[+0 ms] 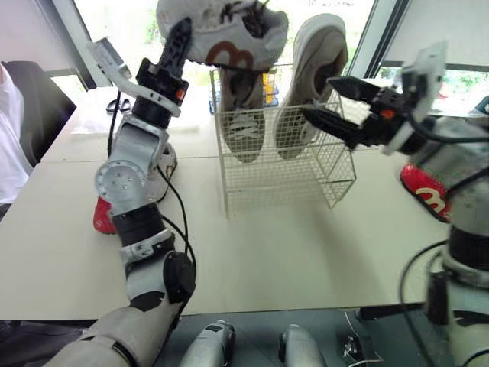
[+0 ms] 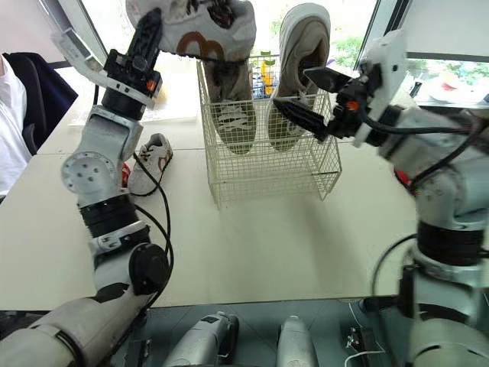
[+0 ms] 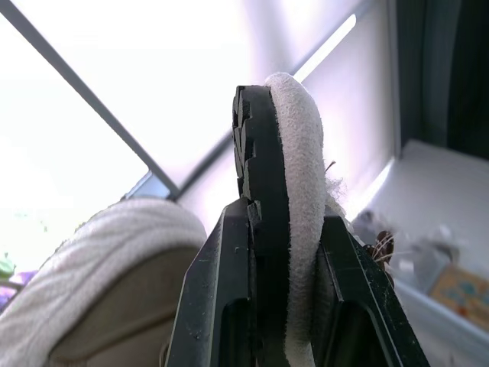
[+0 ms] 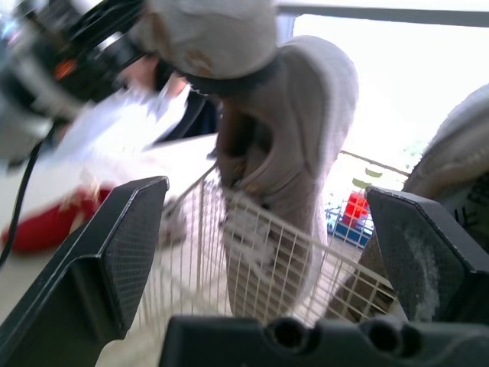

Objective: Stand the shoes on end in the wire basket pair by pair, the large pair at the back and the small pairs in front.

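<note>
The left gripper [image 3: 281, 229] is closed firmly on the edge of a white shoe [image 1: 229, 34]. The black sole and the pale upper are pressed between its two fingers. This shoe hangs high over the left part of the wire basket [image 1: 336, 180]. Its long axis lies nearly level, across the basket, so I think it must be turned onto its end before it goes down. The left arm is the one that has it. The right gripper [image 1: 327, 101] is wide open and holds nothing. It is close beside the right standing shoe [image 1: 315, 76], and I cannot tell if it touches.

I count one basket and six shoes. Two pale shoes stand on end toward the back of the basket, and the left standing shoe [image 1: 244, 126] is directly under the held one. On the table [image 1: 290, 252] lie a small white shoe [image 2: 149, 162], a red shoe [image 1: 102, 218] behind the left arm and another red shoe [image 1: 422, 191] beside the right arm. The front of the basket is free.
</note>
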